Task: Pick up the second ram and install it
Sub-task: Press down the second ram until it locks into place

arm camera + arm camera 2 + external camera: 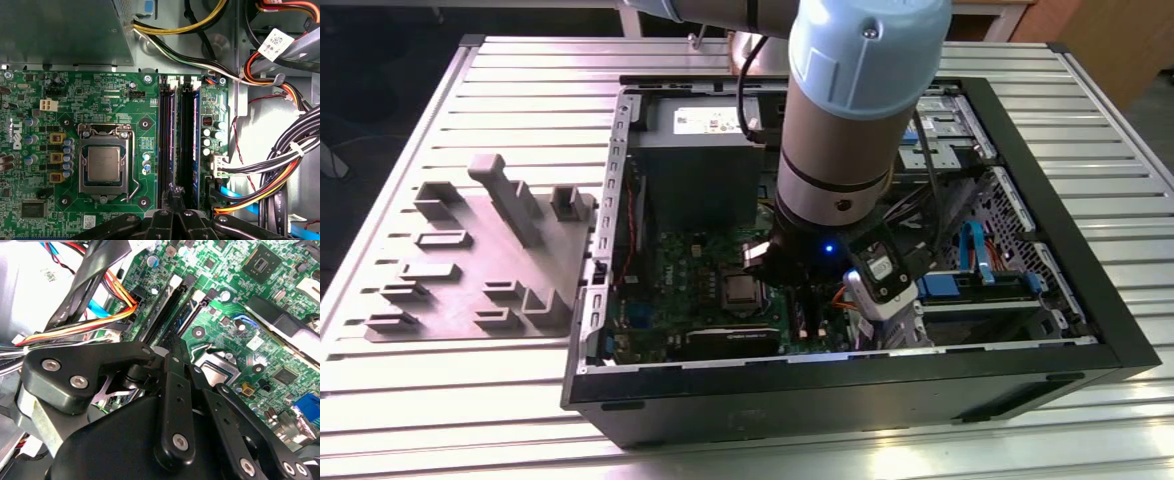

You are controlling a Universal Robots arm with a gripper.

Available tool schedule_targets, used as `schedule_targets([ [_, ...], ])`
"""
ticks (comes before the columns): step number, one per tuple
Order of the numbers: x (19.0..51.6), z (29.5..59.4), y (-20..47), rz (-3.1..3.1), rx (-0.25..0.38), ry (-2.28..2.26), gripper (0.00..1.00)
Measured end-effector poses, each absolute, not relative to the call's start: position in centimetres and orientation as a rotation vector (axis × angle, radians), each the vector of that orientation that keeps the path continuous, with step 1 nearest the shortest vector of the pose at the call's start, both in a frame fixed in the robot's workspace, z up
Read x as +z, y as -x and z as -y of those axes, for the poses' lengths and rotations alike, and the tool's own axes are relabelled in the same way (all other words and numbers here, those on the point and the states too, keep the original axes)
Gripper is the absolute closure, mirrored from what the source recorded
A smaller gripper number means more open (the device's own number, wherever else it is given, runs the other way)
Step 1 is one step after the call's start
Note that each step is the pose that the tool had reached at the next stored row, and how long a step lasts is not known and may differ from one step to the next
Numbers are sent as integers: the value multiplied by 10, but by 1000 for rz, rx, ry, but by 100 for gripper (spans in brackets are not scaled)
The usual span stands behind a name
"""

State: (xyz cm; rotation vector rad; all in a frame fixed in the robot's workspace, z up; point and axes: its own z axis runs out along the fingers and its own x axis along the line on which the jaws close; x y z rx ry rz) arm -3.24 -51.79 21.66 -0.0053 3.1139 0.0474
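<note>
Gripper point(778, 268) is down inside the open computer case point(854, 385), right of centre in the exterior view, hanging from the arm's fat grey-and-blue wrist point(854, 110), which blocks much of the board from that camera. In both wrist views the black fingers point(173, 191) are drawn in tight, tips together, poised right at the end of the two long black socket strips point(167, 145). Whether anything thin is pinched between them, I cannot tell. The second ram I can't pick out from those dark sockets; no stick lies on the grey fixture point(480, 250) over at the exterior view's left, sitting on the slatted metal table point(454, 400). Just beside the sockets sits the processor point(102, 165) under its metal clamp. Crowding the other side is a thick bundle of black, orange and yellow cables point(280, 165); in the second wrist view that bundle point(75, 332) sweeps in close to the finger linkage. The power supply box point(700, 150) sits in the upper part of the case, and blue cables run by the drive bay point(974, 285).
</note>
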Motion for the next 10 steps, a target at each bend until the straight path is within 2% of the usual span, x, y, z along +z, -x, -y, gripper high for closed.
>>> schedule_targets([
  [10, 222, 518, 32, -3113, 51, 5, 90],
])
